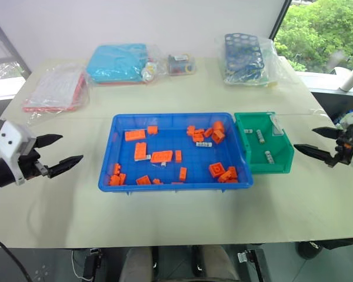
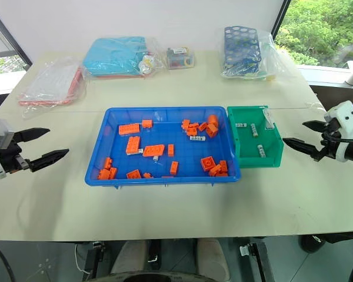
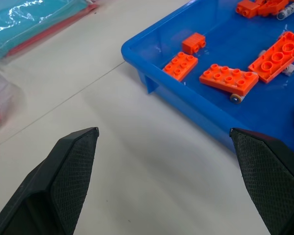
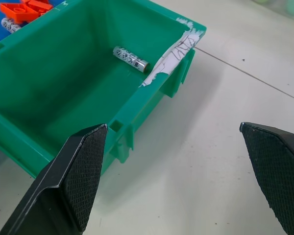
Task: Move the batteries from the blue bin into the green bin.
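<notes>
Blue bin (image 1: 109, 167) sitting mid-bench (image 1: 165, 217), orange bricks (image 1: 161, 156) crowding batteries (image 1: 203, 144); green bin (image 1: 281, 167) touching its right side, three batteries inside. Bagged turquoise pouch (image 1: 115, 61), dark-blue rack (image 1: 243, 54) lying behind. Left end effector (image 1: 60, 150), right end effector (image 1: 315, 143) hovering wide open, empty, flanking bins. Right wrist view showing torn label (image 4: 174, 54) on green rim.

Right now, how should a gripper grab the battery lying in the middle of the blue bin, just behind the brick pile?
Probably from straight above, fingers across the middle of its barrel. The battery lies flat, long axis running left to right in the blue bin, so close front to back. Orange bricks crowd its far side, so a low approach would likely snag them.
</notes>
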`<state>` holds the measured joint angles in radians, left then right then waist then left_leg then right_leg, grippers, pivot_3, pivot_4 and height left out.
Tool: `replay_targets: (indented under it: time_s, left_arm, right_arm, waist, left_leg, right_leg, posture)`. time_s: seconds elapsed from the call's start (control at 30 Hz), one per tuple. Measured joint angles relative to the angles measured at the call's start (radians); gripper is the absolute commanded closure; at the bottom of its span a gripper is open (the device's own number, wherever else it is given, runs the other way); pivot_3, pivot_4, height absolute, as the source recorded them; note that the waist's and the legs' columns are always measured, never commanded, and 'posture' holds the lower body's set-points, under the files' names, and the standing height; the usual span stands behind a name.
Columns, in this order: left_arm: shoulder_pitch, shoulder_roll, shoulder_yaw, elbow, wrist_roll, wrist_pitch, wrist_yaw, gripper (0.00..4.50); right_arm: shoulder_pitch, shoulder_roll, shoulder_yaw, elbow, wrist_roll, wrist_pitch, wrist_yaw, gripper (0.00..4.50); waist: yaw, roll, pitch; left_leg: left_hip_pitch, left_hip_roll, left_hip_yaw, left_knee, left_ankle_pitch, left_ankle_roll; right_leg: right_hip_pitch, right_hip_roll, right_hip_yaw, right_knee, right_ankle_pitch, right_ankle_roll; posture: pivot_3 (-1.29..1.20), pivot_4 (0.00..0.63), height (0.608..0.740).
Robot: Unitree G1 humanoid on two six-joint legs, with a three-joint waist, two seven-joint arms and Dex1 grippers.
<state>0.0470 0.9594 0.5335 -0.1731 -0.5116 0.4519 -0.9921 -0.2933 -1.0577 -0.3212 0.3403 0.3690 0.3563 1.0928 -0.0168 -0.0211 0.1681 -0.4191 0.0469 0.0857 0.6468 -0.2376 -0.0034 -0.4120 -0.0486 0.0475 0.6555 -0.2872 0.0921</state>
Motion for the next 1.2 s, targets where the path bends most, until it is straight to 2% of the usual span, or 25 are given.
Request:
replay_targets:
  time_s: [0.37,0.77,1.0,1.07,1.2]
  left_arm:
    - [0.016,-0.023,-0.001,-0.036,0.001,-0.003,0.032,0.00]
    - [-0.014,-0.029,-0.001,-0.059,-0.075,0.045,0.011,0.00]
    - [0.016,-0.021,0.001,-0.149,-0.137,0.093,-0.037,0.00]
    - [0.045,-0.013,0.010,-0.178,-0.158,0.114,-0.062,0.00]
    - [0.053,0.007,0.017,-0.229,-0.190,0.131,-0.093,0.00]
  right_arm:
    - [-0.002,0.010,0.001,0.003,-0.032,-0.027,-0.018,0.05]
    - [-0.033,0.020,0.009,0.008,-0.039,-0.007,-0.034,0.05]
    - [-0.057,0.020,0.038,-0.107,-0.002,0.057,0.001,0.05]
    - [-0.111,0.029,0.074,-0.156,0.016,0.107,0.013,0.05]
    - [-0.323,0.144,0.190,-0.323,0.069,0.215,-0.013,0.05]
  waist:
    - [0.000,0.000,0.000]
    - [-0.001,0.000,0.000]
    - [-0.001,0.000,0.000]
    - [-0.007,0.001,0.001]
    - [-0.026,0.001,0.001]
  left_leg:
    - [0.000,0.000,0.000,0.000,0.000,0.000]
    - [0.000,0.000,0.000,0.000,0.000,0.000]
    - [0.000,0.000,0.000,0.000,0.000,0.000]
    - [0.000,0.000,0.001,0.000,0.000,0.000]
    - [0.000,0.003,-0.001,-0.001,0.000,0.000]
  right_leg:
    - [0.000,0.000,0.000,0.000,0.000,0.000]
    - [0.000,0.001,0.000,0.000,0.000,0.000]
    - [0.000,0.001,0.000,0.000,0.000,0.000]
    - [-0.001,0.001,0.001,0.000,0.000,0.000]
    - [-0.001,0.002,0.000,0.000,0.001,-0.001]
  posture:
    - [0.00,0.150,0.739]
    - [0.00,0.150,0.739]
    - [0.00,0.150,0.739]
    - [0.00,0.150,0.739]
    - [0.00,0.150,0.739]
